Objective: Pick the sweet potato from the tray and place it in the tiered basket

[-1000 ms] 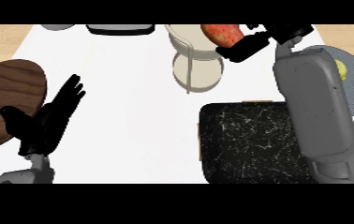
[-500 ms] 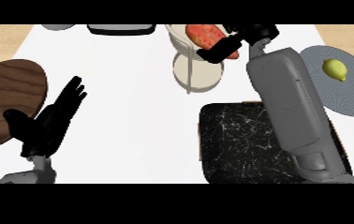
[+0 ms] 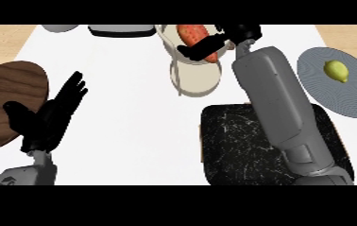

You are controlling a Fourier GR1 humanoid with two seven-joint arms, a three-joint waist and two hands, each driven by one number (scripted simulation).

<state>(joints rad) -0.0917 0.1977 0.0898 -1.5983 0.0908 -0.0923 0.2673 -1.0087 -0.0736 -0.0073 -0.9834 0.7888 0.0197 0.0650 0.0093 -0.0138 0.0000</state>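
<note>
From my feed the sweet potato (image 3: 192, 33) looks orange-red and the tiered basket (image 3: 195, 76) cream. Tray (image 3: 241, 149) is black with white marbling. Yellow lemon (image 3: 336, 71) on a grey plate (image 3: 315, 85).

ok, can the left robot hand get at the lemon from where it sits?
Probably not. The left robot hand rests open at the view's left; the lemon lies on the plate at far right, with the right forearm between them.

Looking like a kitchen: white tabletop (image 3: 132, 107) carrying a grey plate (image 3: 317, 85) with a lemon (image 3: 336, 71), a dark marbled tray (image 3: 241, 147), a cream tiered basket (image 3: 197, 76), a wooden board (image 3: 21, 85) lying at the left edge.
</note>
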